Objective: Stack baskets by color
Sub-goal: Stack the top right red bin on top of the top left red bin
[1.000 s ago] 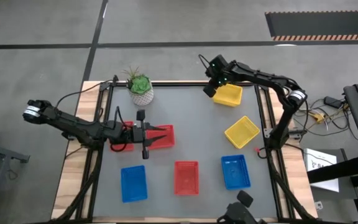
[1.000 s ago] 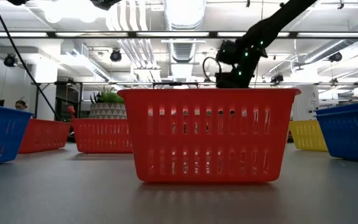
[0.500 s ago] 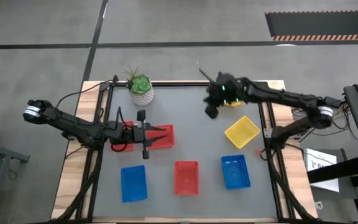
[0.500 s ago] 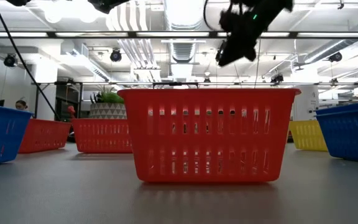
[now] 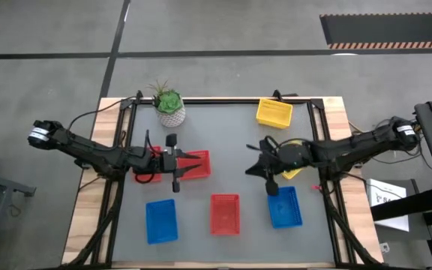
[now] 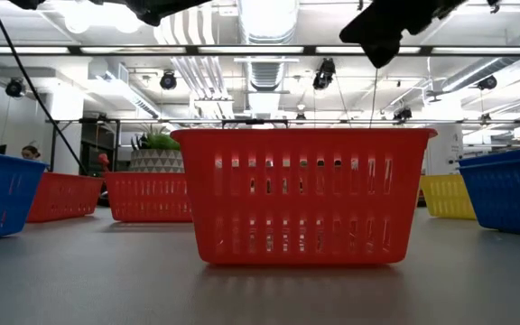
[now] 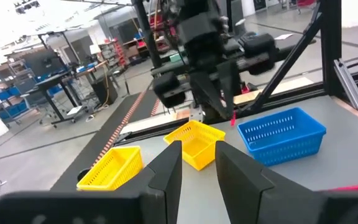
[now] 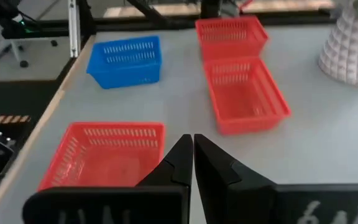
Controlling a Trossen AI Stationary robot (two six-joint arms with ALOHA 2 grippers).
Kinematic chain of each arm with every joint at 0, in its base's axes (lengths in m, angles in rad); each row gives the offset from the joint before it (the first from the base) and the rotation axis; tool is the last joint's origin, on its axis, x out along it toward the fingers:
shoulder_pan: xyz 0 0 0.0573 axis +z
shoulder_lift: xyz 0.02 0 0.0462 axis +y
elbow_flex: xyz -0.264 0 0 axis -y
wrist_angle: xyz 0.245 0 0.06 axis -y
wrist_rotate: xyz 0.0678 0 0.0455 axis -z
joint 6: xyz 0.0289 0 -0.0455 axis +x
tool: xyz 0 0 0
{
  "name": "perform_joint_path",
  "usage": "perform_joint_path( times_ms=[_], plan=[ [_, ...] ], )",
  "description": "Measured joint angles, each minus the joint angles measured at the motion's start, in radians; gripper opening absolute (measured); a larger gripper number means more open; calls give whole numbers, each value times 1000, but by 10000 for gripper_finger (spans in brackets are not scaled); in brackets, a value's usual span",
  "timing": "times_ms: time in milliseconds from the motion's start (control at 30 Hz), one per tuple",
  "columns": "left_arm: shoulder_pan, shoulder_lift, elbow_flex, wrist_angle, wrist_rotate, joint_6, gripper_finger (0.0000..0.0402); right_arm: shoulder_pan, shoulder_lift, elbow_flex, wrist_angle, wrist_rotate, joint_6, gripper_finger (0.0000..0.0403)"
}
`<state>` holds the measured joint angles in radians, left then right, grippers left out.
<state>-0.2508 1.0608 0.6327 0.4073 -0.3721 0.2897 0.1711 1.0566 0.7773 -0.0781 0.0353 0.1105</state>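
Right gripper point(image 5: 255, 169), fully closed and empty, hangs over mid-table; note your left gripper point(image 5: 201, 157) stands parted above a red basket point(image 5: 194, 166).

The red basket point(image 6: 299, 194) is glossy plastic with slotted mesh walls. The table point(image 5: 231, 127) has a smooth matt grey top edged in pale wood. The plant pot point(image 8: 355, 43) looks ribbed and white.

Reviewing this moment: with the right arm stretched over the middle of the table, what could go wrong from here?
1. The right claw is shut and empty, and hangs beside the yellow basket; coming down shut, it could shove that basket rather than grip it.
2. The blue basket lies close beside the claw and might get knocked.
3. The left claw waits over the red baskets; both arms point toward mid-table, so they could collide.
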Motion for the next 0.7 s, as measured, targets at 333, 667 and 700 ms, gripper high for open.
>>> perform_joint_path(
  times_ms=[333,667,700],
  plan=[
    [0,25,0,1,0,-97,81,-31,-24,-159,212,47,-157,9],
    [-1,108,0,2,0,-285,81,-87,-126,-251,281,43,-212,9],
    [-1,118,0,-1,0,-300,81,-86,-140,-260,299,41,-215,9]
  ],
)
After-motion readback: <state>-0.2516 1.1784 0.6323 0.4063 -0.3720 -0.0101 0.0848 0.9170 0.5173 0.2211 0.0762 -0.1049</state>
